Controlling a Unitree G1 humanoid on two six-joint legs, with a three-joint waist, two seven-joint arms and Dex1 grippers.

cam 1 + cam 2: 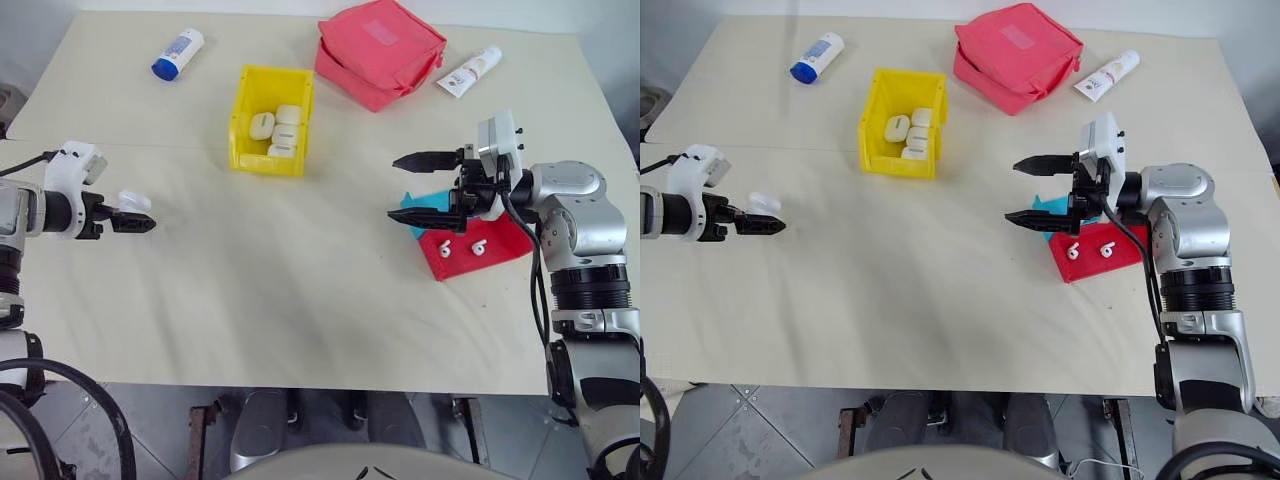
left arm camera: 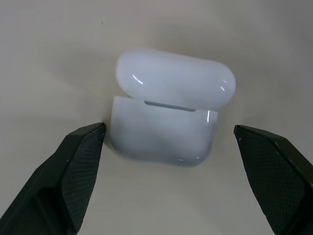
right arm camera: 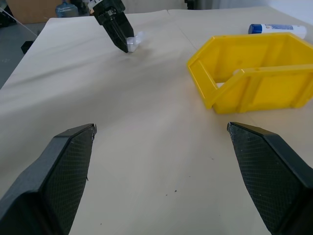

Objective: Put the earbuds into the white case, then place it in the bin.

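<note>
White case [image 2: 166, 120]: one, lid open, on the cloth at the left side of the table, just ahead of the left gripper [image 1: 140, 222].
Left gripper: fingers spread wide either side of the case, holding nothing.
Risk at the case: I'd worry that a finger landing off-centre could nudge the light, glossy case away or snap the lid shut before any bud goes in.
Earbuds [image 1: 461, 247]: two, on the red tray [image 1: 480, 255] at the right, well apart from the case.
Right gripper [image 1: 425, 188]: spread wide, empty, hovering over the trays.
Risk at the buds: tiny and smooth, likely to slip or roll.
Bin [image 1: 270, 122]: one, yellow, far centre, already holding about four white cases.
Other: one bottle [image 1: 178, 52], one red pouch [image 1: 380, 50], one tube [image 1: 468, 71], one teal tray [image 1: 425, 205].
</note>
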